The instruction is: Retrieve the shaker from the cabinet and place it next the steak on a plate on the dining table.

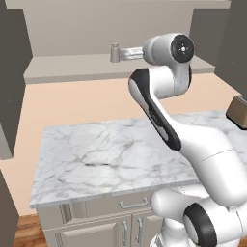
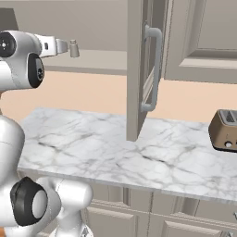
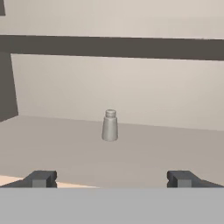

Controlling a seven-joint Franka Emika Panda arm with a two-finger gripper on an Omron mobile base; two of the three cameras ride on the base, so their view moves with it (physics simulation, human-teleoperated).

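The shaker (image 3: 110, 125), a small grey cylinder with a lighter cap, stands upright on the pale shelf of the cabinet (image 3: 57, 148). My gripper (image 3: 111, 179) is open, its two dark fingertips (image 3: 41, 178) spread wide, and the shaker sits centred a short way ahead of them, untouched. From the left base view the shaker (image 1: 115, 53) is just left of the gripper (image 1: 124, 54) reaching into the cabinet (image 1: 72, 67). In the right base view the shaker (image 2: 73, 48) is just right of the gripper (image 2: 64, 46). The steak, plate and dining table are out of view.
A marble-topped counter (image 1: 106, 154) with drawer fronts lies below the arm. A brown toaster (image 2: 224, 129) stands at its right end. An open cabinet door (image 2: 136, 69) with a long grey handle (image 2: 155, 69) sticks out over the counter, right of the arm.
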